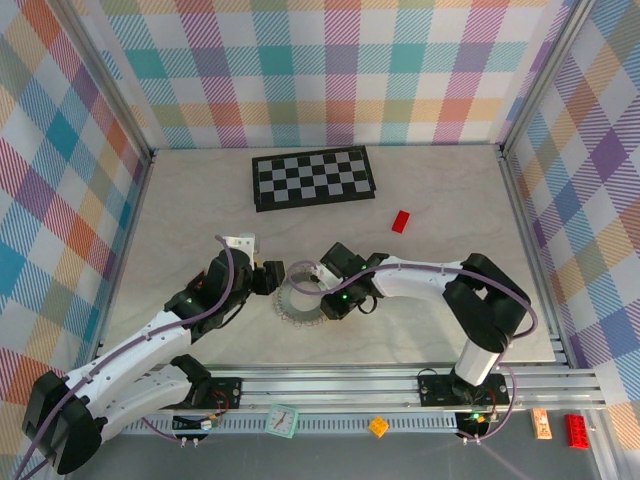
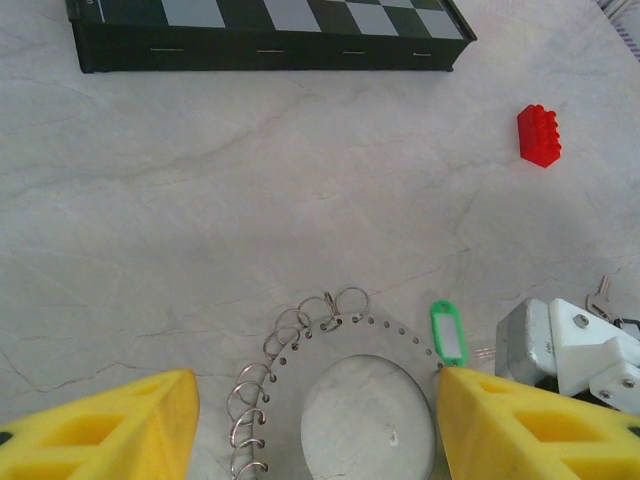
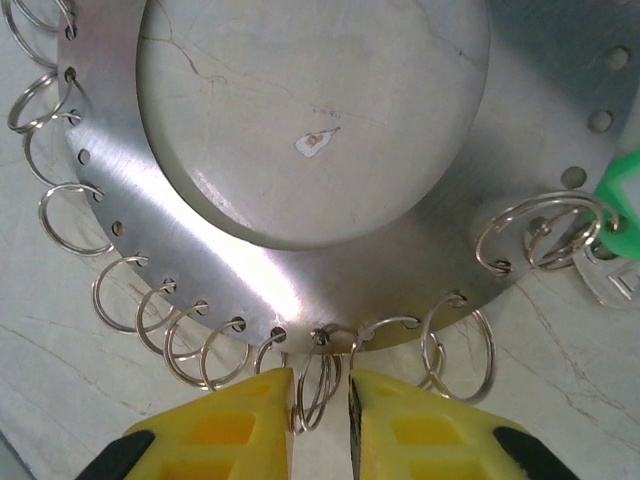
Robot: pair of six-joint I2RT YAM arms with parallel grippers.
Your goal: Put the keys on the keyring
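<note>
green key (image 3: 622, 185) seemingly hung on keyring (image 3: 300, 270). right fingers (image 3: 230, 420) narrowly parted astride rim loop (image 3: 318, 385), grip unclear; left fingers (image 2: 120, 430) spread. next threading needs steadied keyring, fine aim.

A: What encloses the space?
B: Pastel plaid walls (image 1: 330, 70) at nine, twelve and three o'clock, with grey metal posts (image 1: 110, 85) in the far corners.
A: And below?
B: A pale, marble-veined tabletop (image 1: 190, 205), evenly lit, with a ribbed metal rail (image 1: 340, 385) along six o'clock.

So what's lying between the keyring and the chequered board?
Nothing. In the left wrist view, the table between the keyring and the board is bare.
</note>
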